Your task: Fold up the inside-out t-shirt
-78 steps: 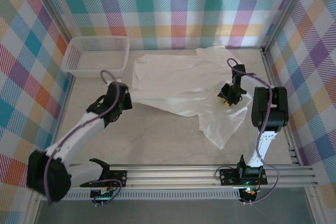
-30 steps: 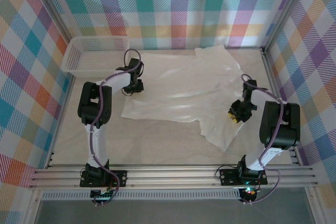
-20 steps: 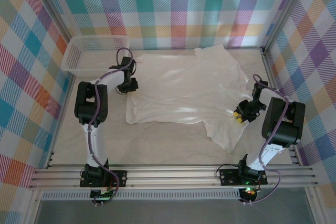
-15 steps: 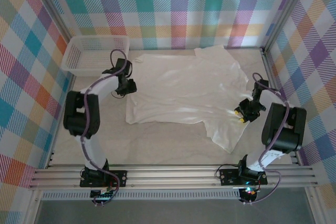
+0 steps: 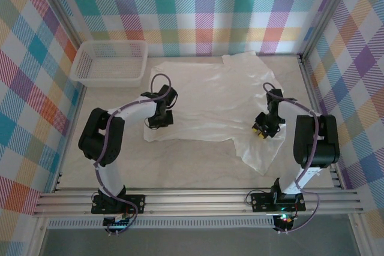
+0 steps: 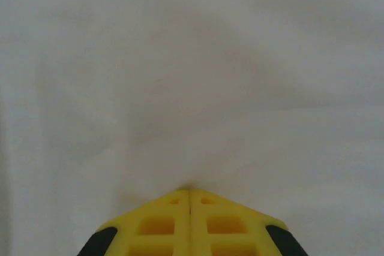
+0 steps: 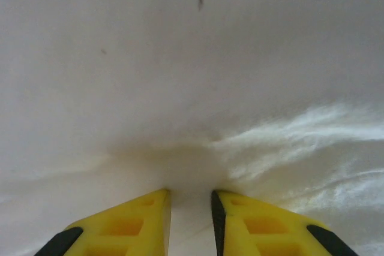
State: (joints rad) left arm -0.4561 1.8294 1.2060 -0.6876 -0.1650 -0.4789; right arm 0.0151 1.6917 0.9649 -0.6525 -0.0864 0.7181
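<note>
Left gripper [image 5: 157, 120] inward; t-shirt [image 5: 210, 97] lengthwise left-to-right

Left arm reaches far-right from near-left base, elbow out left; left gripper [image 5: 159, 119] pointing down, jaws pressed together. Right arm folded, elbow at right; right gripper [image 5: 260, 129] down, jaws narrowly apart, resting on inside-out t-shirt [image 5: 210, 97].

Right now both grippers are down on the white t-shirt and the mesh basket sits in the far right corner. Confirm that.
Wrong corner: the top external view shows the mesh basket in the far left corner. The left gripper and right gripper are indeed both down on the white t-shirt.
</note>
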